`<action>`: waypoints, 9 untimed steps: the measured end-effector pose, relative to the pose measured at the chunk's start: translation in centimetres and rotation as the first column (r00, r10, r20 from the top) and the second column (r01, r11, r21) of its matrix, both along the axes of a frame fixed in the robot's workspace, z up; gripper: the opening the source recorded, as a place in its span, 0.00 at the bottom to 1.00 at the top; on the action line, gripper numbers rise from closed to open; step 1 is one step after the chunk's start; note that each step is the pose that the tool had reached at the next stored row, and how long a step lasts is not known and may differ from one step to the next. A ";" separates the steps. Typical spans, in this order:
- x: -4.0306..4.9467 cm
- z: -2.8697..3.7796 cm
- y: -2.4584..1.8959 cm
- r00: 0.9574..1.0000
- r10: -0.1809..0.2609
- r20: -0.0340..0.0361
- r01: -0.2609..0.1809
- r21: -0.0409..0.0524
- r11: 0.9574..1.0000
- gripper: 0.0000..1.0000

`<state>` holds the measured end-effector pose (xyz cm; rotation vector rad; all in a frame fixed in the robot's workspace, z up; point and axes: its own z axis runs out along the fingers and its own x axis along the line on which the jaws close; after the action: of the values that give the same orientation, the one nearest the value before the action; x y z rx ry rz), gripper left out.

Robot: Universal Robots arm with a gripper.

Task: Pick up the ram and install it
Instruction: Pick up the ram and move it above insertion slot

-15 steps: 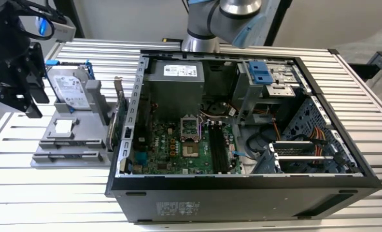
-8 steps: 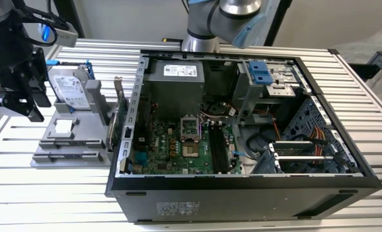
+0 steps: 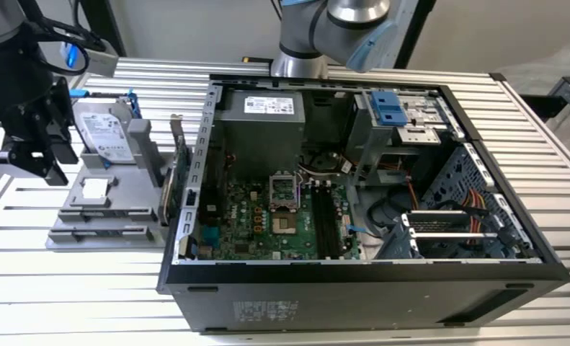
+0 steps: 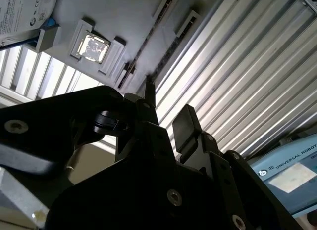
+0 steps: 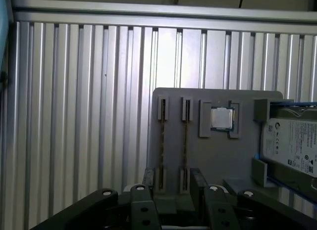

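tool (image 5: 172,176) is held open, nothing gripped, at the slotted end of the grey fixture (image 5: 218,156) on the bench (image 5: 74,116). ram (image 5: 185,141) is seated edge-on in a fixture slot, near the fingertips.

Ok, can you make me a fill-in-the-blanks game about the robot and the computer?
1. The gray tray sits at the exterior view's ___ of the computer case.
2. The gripper hangs over the ___, not over the case.
3. The gripper is ___ and holds nothing.
Missing words: left; tray; open.
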<state>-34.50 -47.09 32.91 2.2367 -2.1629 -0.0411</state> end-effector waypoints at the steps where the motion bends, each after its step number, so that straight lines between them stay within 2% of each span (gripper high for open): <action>1: 0.00 -0.09 0.01 1.000 0.001 0.000 -0.001 -0.001 1.000 0.00; 9: 0.00 -0.70 0.02 1.000 0.008 0.000 -0.008 -0.004 1.000 0.00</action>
<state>-34.50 -47.07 32.21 2.2434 -2.1514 -0.0361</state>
